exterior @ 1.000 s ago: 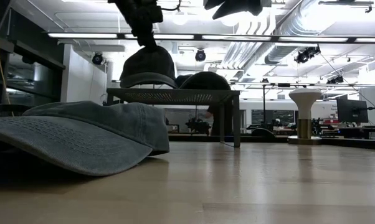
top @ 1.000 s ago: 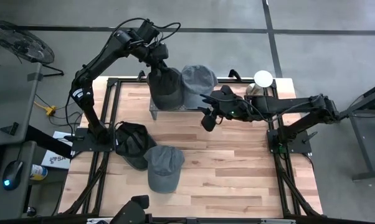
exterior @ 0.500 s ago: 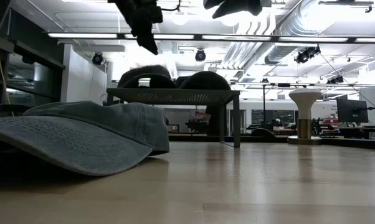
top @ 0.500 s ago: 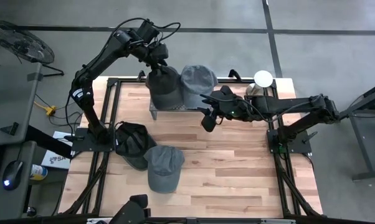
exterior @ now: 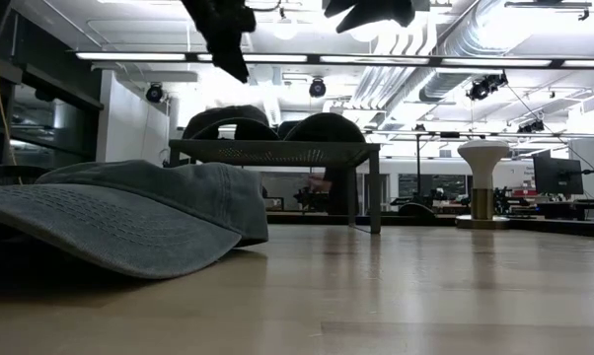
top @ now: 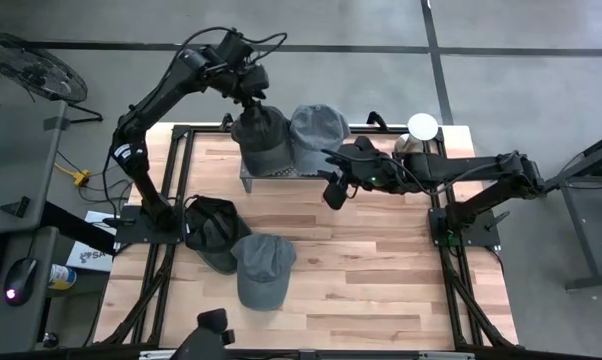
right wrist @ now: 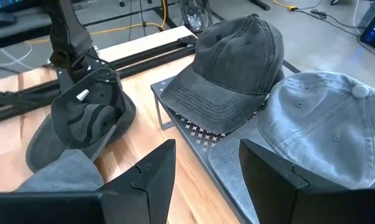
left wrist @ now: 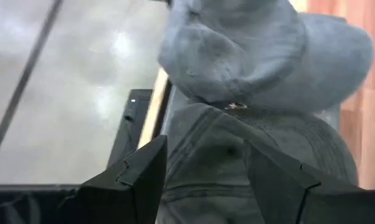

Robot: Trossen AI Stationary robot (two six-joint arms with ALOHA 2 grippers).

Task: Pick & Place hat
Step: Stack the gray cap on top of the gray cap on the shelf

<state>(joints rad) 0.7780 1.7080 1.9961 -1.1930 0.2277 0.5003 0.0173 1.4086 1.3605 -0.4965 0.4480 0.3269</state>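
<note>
A dark grey cap [top: 263, 140] sits crown up on the metal rack [top: 249, 180] at the table's far side, its brim toward the near edge. A lighter grey cap [top: 319, 128] lies beside it on the rack, to its right. My left gripper [top: 249, 92] hangs open just above the dark cap's crown [left wrist: 237, 162], fingers on either side and clear of it; the low view shows a gap below the left gripper [exterior: 234, 59]. My right gripper [top: 331, 188] hovers open above the table, near the rack's right front corner, and holds nothing.
A black cap [top: 213, 228] lies upside down at the table's near left, with a blue-grey cap [top: 261, 268] beside it, crown up. A white lamp-like stand [top: 422, 127] is at the far right. Bare wood stretches across the table's middle and right.
My left gripper has opened and let go of the dark grey cap's crown. The cap, which stood tall under the fingers, has sunk and now rests lower on the rack. The left gripper has stayed above it; my right arm has kept still.
</note>
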